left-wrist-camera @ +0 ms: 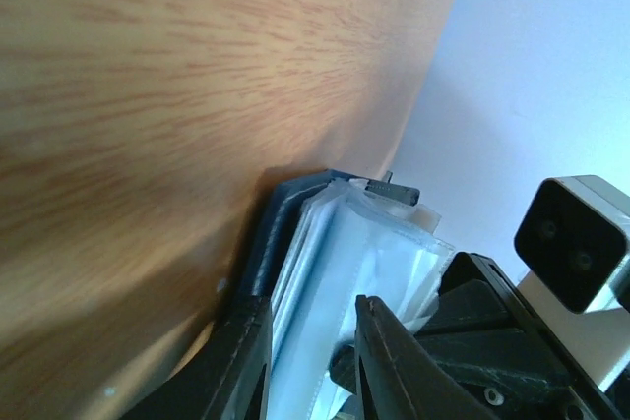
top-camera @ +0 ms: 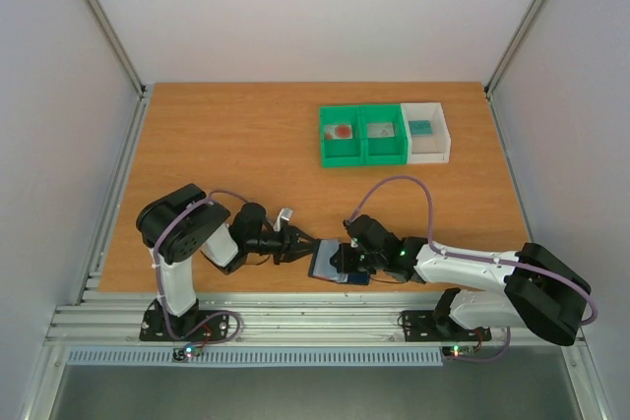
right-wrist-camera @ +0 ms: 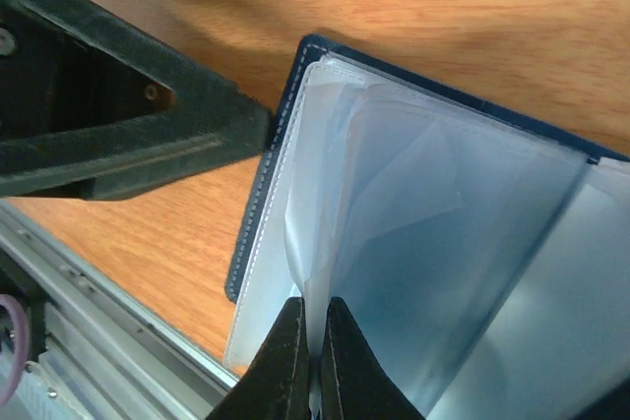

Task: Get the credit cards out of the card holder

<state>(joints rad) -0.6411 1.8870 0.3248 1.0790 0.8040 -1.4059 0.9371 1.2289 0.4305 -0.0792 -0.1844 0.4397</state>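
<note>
Two hands are seen at the card holder (top-camera: 328, 265), which is laid open on the desk (top-camera: 246, 145) near its front edge, between the two arms. The right hand (right-wrist-camera: 313, 346) is closed, and the rim of one of the clear sleeves (right-wrist-camera: 413, 204) seems to be pinched between its fingers, so that this page is raised from the others. The left hand (left-wrist-camera: 313, 361) is placed at the opposite side, its fingers a little apart with sleeve pages between them; whether anything is really gripped there cannot be told. No credit cards are clearly seen inside the sleeves.

The holder is judged to be light, and it can be dragged easily over the smooth wood if it is not held down. Its navy cover is stiffer. The sleeves look thin, soft and slippery, and they could be torn at the stitched seam by a hard pull. A card is better taken at its free edge, while the cover is held by the other hand.

Little room is left toward the front, where the metal rail (top-camera: 295, 317) begins just beside the holder. Much open desk is found behind it. The green bin (top-camera: 362, 157) and the white bin (top-camera: 430, 155) are side by side, at the far right.
</note>
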